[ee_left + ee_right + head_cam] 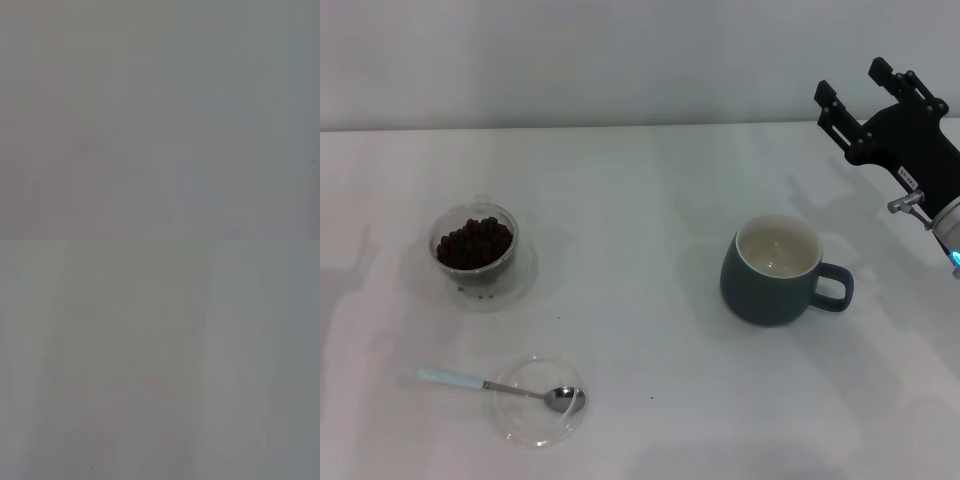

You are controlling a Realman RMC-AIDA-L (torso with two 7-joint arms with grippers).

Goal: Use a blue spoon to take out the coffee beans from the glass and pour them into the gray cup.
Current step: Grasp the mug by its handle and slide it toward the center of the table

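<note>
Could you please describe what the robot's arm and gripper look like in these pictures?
Only the right gripper shows, in the head view: matte black, angular, two blocky ridged fingers, a small white label, a silver metal fitting at the wrist and a cyan light at the frame's edge. The left arm is out of view.

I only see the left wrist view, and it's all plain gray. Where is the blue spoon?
Observer: The head view shows the blue spoon lying near the left front of the table, its bowl resting in a shallow clear dish.
Child: Where are the coffee beans?
Observer: The coffee beans are heaped in the glass, farther back on the left.
Child: Is an arm near the spoon?
Observer: No. Only the right gripper shows, fingers open, raised at the far right beyond the gray cup.
</note>
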